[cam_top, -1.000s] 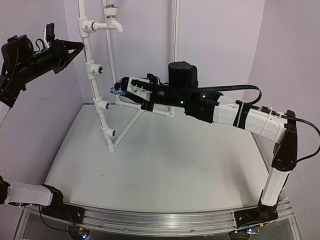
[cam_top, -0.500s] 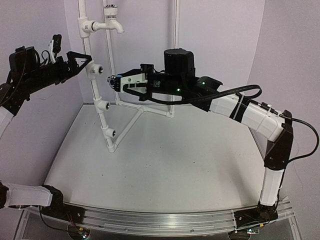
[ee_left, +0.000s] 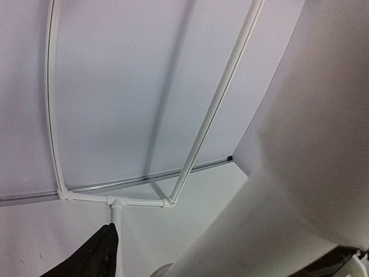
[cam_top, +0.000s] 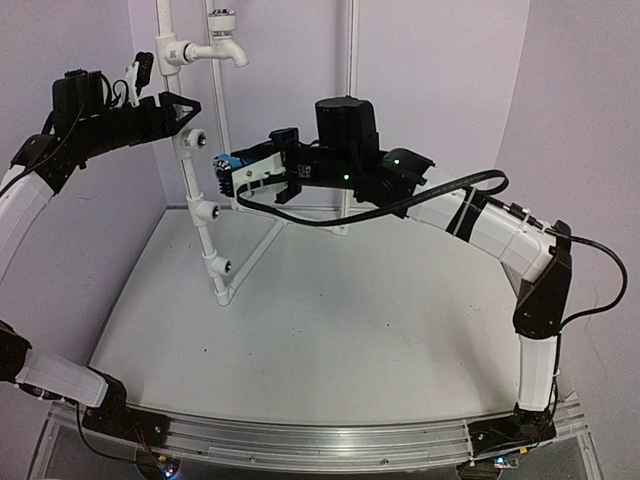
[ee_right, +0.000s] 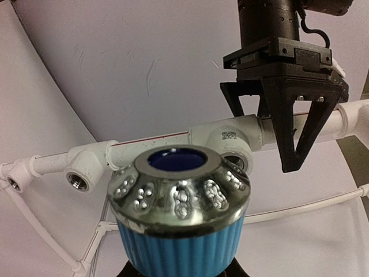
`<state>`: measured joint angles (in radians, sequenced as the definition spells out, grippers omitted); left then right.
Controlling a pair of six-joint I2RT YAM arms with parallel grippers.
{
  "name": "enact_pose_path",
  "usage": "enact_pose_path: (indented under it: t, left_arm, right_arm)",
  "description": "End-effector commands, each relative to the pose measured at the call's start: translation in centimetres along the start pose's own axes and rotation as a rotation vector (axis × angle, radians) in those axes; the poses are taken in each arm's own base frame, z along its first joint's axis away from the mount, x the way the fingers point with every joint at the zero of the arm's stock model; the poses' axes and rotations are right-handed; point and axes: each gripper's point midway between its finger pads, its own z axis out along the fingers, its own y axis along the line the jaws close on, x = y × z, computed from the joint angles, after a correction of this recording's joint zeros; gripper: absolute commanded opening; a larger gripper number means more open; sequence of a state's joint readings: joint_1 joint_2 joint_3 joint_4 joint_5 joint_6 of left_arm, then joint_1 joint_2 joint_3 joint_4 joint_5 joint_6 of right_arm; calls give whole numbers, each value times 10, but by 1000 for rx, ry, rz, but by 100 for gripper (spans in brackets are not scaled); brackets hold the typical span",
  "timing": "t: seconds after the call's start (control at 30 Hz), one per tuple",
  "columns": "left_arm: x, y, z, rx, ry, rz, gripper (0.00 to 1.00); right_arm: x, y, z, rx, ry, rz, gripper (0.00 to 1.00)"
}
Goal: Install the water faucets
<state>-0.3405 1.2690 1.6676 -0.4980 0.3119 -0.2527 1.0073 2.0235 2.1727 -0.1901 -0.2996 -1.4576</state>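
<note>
The white faucet with a silvery knob sits screwed into the top fitting of the white pipe frame. My right gripper is shut on the blue faucet, held in the air just right of the upright pipe. In the right wrist view its ribbed blue knob with a chrome cap fills the foreground, facing an open socket. My left gripper stands open at the pipe from the left, its black fingers astride the pipe beside that socket. Only one dark finger shows in the left wrist view.
Further open sockets line the upright pipe lower down. The frame's base bars lie on the white table. Purple walls enclose the back and both sides. The right arm spans the table's back half.
My left arm has swung right to the pipe and its jaws have opened. My right arm has lifted the blue faucet up and left, closer to the pipe.
</note>
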Motion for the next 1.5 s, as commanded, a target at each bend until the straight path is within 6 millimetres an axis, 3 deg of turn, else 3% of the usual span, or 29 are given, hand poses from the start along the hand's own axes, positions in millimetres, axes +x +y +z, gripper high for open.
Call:
enact_pose_path:
  t: [0.0, 0.1, 0.2, 0.33, 0.47, 0.63, 0.8, 1.3, 1.47]
  left_arm:
    - [-23, -17, -15, 52, -59, 49, 56]
    - [-21, -27, -20, 96, -41, 45, 40]
    - [-16, -30, -25, 111, -20, 20, 18]
    - [-12, -42, -34, 162, 7, -21, 2]
    - [-12, -49, -45, 184, 10, -43, 0]
    - [5, -49, -50, 190, 48, -63, 0]
    - [10, -54, -58, 208, 65, -107, 0]
    - [14, -61, -64, 242, 87, -134, 0]
    - [13, -64, -67, 253, 83, -130, 0]
  right_arm:
    - [-8, -47, -15, 152, -17, -88, 0]
    - [-12, -50, -21, 188, -26, -122, 0]
    - [-17, -52, -28, 222, -47, -132, 0]
    - [-26, -57, -36, 245, -75, -135, 0]
    - [-31, -65, -41, 262, -95, -119, 0]
    - [-39, -64, -45, 267, -130, -93, 0]
    - [-47, -75, -51, 314, -163, -88, 0]
    - [-69, -71, -33, 282, -218, -123, 0]
    - [-65, -63, -23, 260, -200, -130, 0]
